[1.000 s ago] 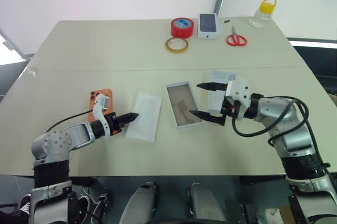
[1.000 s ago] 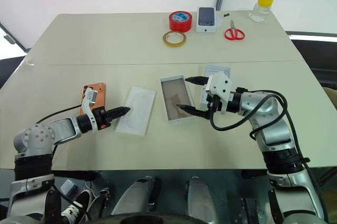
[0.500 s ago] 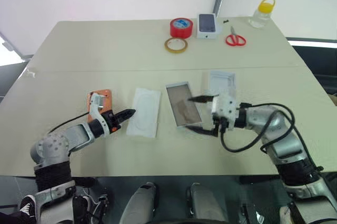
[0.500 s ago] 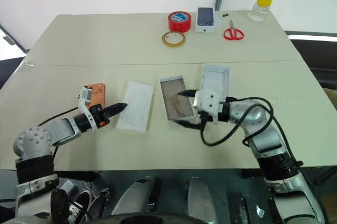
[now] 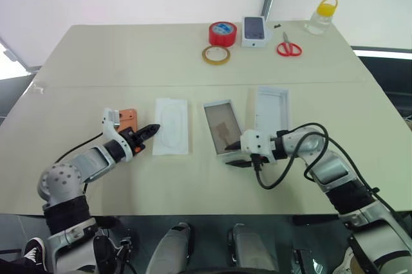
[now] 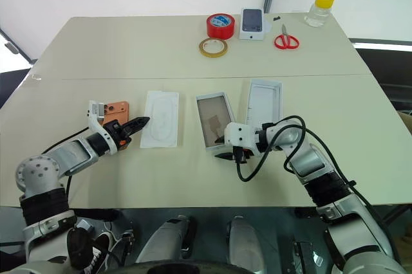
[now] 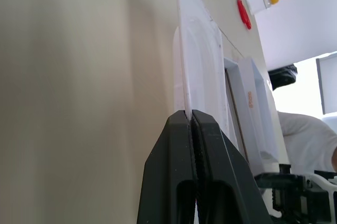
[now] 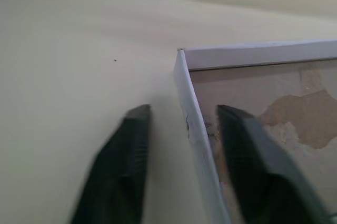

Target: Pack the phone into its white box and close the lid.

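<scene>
The orange phone (image 5: pixel 129 118) lies on the table at the left, partly hidden behind my left wrist. My left gripper (image 5: pixel 154 128) is shut, its tips touching the left edge of a flat white card (image 5: pixel 172 134); whether they pinch it I cannot tell. The white box (image 5: pixel 224 103) with its greyish-brown floor lies in the middle. My right gripper (image 8: pixel 184 111) is open at the box's near end, straddling its wall (image 8: pixel 196 129) with one finger inside and one on the table. The lid (image 5: pixel 271 108) lies just right of the box, open side up.
At the table's far side stand a red tape roll (image 5: pixel 222 33), a tan tape ring (image 5: pixel 215 54), a small carton with a phone picture (image 5: pixel 255 31), red scissors (image 5: pixel 289 48) and a yellow-capped bottle (image 5: pixel 322 15).
My right gripper has sunk from above the lid to the box's near end, and its fingers have drawn closer together. The white card has shifted left and straightened alongside my left gripper.
</scene>
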Available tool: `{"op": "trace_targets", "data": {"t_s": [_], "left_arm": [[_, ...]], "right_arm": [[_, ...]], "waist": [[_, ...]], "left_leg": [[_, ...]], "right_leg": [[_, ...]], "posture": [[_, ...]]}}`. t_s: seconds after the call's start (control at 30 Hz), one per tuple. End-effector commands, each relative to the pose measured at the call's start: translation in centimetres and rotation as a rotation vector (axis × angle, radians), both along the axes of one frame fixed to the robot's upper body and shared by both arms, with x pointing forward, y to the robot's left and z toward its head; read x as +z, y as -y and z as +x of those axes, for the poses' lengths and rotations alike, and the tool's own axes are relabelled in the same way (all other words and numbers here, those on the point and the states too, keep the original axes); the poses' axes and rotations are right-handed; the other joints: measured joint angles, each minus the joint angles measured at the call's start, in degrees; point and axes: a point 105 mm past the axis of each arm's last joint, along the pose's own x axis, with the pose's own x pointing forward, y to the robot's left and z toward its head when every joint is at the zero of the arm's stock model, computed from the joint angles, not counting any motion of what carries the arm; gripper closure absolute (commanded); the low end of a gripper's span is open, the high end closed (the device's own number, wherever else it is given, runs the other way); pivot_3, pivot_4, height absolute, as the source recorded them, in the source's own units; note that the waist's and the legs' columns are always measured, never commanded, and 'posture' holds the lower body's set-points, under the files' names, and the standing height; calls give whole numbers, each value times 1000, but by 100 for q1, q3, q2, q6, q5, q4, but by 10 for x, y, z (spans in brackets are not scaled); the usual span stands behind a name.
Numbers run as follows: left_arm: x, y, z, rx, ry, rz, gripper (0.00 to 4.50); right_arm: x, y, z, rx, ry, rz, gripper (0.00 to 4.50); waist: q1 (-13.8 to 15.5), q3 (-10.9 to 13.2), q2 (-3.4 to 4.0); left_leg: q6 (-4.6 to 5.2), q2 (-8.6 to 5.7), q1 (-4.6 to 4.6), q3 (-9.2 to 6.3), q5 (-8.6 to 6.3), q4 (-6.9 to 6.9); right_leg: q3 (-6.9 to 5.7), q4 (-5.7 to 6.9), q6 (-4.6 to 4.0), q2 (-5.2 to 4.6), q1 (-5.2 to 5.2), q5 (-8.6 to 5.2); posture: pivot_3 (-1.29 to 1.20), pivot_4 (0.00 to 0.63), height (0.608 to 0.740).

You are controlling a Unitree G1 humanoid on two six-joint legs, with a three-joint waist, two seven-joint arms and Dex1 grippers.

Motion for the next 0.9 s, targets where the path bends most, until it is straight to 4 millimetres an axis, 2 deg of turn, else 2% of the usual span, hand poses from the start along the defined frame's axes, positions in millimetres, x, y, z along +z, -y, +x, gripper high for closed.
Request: {"op": "trace_targets", "data": {"t_s": [0.03, 0.13, 0.23, 0.3, 0.4, 0.5, 0.73, 0.83, 0.9], "left_arm": [[18, -3, 1, 27, 76, -9, 4500], [26, -2, 4, 50, 102, -22, 4500], [36, 5, 7, 51, 130, -36, 4500], [43, 8, 11, 59, 148, -34, 4500], [55, 8, 17, 78, 168, -89, 4500], [63, 8, 22, 91, 176, -103, 4500], [58, 17, 19, 64, 151, -89, 4500], [52, 23, 15, 38, 139, -73, 4500], [47, 28, 12, 16, 130, -55, 4500]], "right_arm": [[12, -7, -1, 28, -1, 50, 4441], [15, -15, 1, 21, 14, 81, 4441], [34, -38, 5, -17, 35, 225, 4441], [38, -49, 1, 3, 38, 247, 4441], [34, -63, -9, 44, 38, 242, 4441], [20, -71, -10, 36, 61, 190, 4441], [19, -91, -6, 13, 73, 216, 4441], [19, -91, -6, 21, 68, 218, 3608], [20, -89, -10, 39, 75, 220, 2636]], "waist": [[-4, 0, 0], [-11, 1, -1], [-18, 1, -2], [-5, 1, -2], [5, 0, -5], [5, -2, -8], [-23, -2, -8], [-11, -2, -8], [-7, -2, -8]], "left_leg": [[0, 0, 0, 0, 0, 0], [0, 1, 0, 0, 0, -1], [-1, 2, 0, 0, 0, -1], [-2, 2, -1, 0, 1, 0], [-4, 0, -3, 0, 1, 4], [-4, -1, -3, -1, 1, 5], [-7, 2, -3, 0, 3, 3], [-7, 0, -3, 0, 3, 5], [-7, 0, -3, 0, 3, 5]], "right_leg": [[0, 0, 0, 0, 0, 0], [0, 0, 0, 0, -1, 0], [1, 1, 0, 1, -1, 0], [2, 3, 0, 2, -4, 0], [1, 1, 0, 1, -2, 1], [0, 0, 1, 1, -2, 0], [2, 6, 1, 6, -7, 1], [2, 5, 1, 5, -6, 1], [2, 5, 1, 5, -5, 1]], "posture": [[0, 150, 740], [0, 150, 740], [0, 150, 740], [0, 150, 740], [0, 150, 740], [0, 150, 740], [0, 150, 740], [0, 150, 740], [0, 150, 740]]}}
